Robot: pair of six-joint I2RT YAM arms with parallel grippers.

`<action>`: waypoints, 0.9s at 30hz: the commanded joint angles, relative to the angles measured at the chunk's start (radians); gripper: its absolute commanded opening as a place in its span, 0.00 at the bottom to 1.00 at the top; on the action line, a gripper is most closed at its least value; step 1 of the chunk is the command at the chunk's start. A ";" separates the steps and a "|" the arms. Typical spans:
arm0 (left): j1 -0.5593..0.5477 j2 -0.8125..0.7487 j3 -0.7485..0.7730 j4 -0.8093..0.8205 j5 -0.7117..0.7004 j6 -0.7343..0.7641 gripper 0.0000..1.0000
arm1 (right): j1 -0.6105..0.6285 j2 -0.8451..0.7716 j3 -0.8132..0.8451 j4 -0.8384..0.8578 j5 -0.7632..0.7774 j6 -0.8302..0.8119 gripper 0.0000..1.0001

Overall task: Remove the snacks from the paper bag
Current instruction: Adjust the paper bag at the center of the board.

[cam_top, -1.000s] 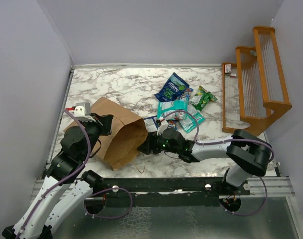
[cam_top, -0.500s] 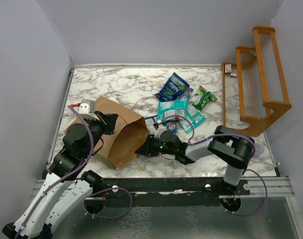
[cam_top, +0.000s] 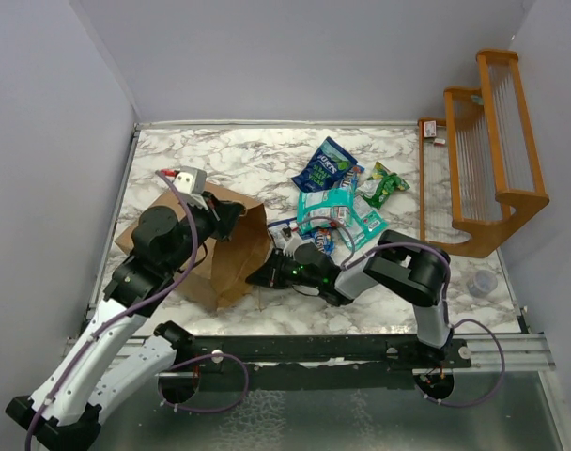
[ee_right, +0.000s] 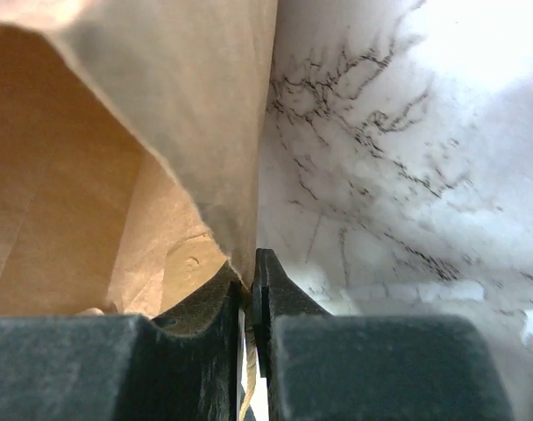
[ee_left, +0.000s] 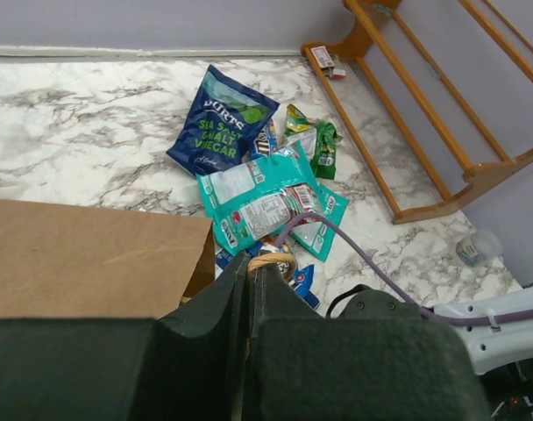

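Note:
The brown paper bag (cam_top: 224, 268) lies on its side at the left, mouth facing right. My left gripper (cam_top: 234, 214) is shut on the bag's twisted handle (ee_left: 268, 260) and holds the upper rim up. My right gripper (cam_top: 259, 278) is at the lower rim of the mouth, jaws closed on the bag's paper wall (ee_right: 196, 114). The snacks lie on the marble beyond the mouth: a dark blue packet (cam_top: 325, 165), teal packets (cam_top: 330, 205) and a green one (cam_top: 383, 185). The left wrist view shows the same blue packet (ee_left: 221, 132) and teal packets (ee_left: 253, 197). The bag's inside shows only bare paper.
An orange wooden rack (cam_top: 483, 150) stands along the right wall, with a small red and white item (cam_top: 434, 132) at its far end. A small clear cup (cam_top: 481, 284) sits near the right front. Grey walls close in the table on three sides.
My left arm rose and swung right, lifting the bag's upper rim by its handle. My right gripper slid left to the bag's lower rim and closed on the paper.

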 commanded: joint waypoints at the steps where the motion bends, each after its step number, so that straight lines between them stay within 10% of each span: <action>1: 0.002 0.092 0.089 0.075 0.143 0.050 0.00 | -0.002 0.063 0.046 0.129 -0.044 0.024 0.07; 17: -0.016 0.205 0.097 0.162 0.529 0.099 0.00 | -0.104 0.257 0.286 0.240 -0.023 -0.061 0.12; 27: -0.017 0.114 -0.020 0.073 0.122 0.097 0.00 | -0.154 0.234 0.202 0.195 -0.037 -0.053 0.13</action>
